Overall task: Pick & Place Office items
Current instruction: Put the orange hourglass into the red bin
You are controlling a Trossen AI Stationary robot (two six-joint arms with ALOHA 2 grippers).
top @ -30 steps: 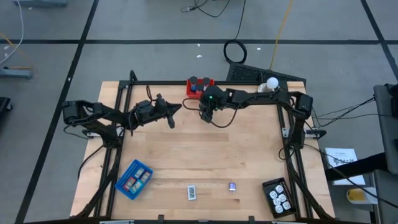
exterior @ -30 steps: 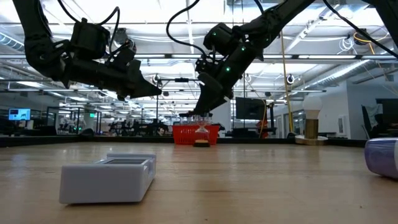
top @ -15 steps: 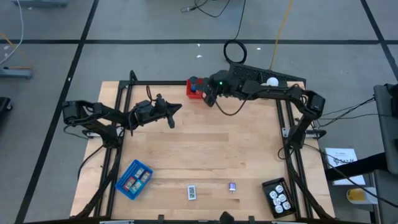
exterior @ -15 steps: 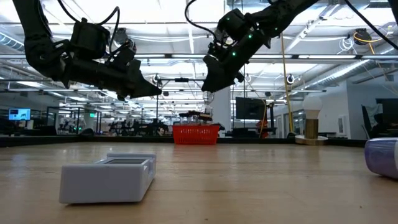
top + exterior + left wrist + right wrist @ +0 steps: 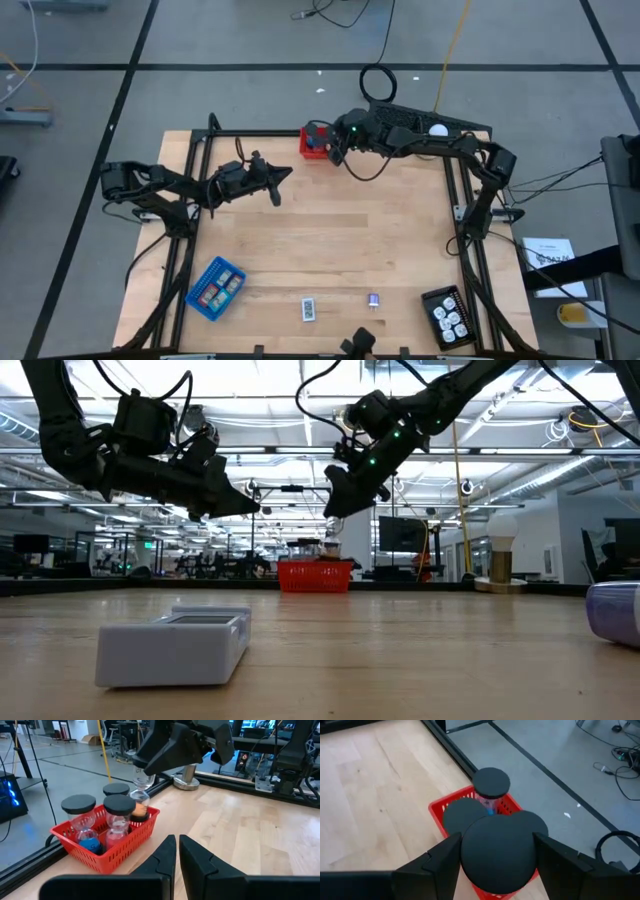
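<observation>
A red tray [image 5: 125,847] stands at the table's far edge [image 5: 311,141] and holds three black-capped sand timers [image 5: 78,804]. My right gripper [image 5: 335,152] hangs over the tray's right end, shut on another sand timer [image 5: 140,795] with orange sand; it also shows in the low view [image 5: 330,546]. My left gripper [image 5: 276,186] waits shut in the air left of the tray, its fingers [image 5: 169,851] pointing at it. A white-labelled rectangle [image 5: 308,309] and a purple bit [image 5: 373,300] lie flat near the table's near edge. My right gripper [image 5: 498,856] pinches the sand timer's black top cap [image 5: 500,851] between its two fingers [image 5: 436,863], coming from above and pointing down. The timer hangs upright below the fingers, its glass bulb [image 5: 142,781] showing. Its lower end [image 5: 139,816] hangs just above the red tray's rim.
A blue tray [image 5: 215,288] with small pieces sits near the near left corner, a black tray [image 5: 447,315] near the near right corner. A white ball on a stand [image 5: 437,131] is at the far right. The labelled rectangle [image 5: 175,648] looms close in the low view.
My right gripper has lifted the sand timer off the table in front of the red tray, carried it up and toward the far edge, then come down a little. The timer, which stood on the wood, now hangs with its lower end above the tray.
</observation>
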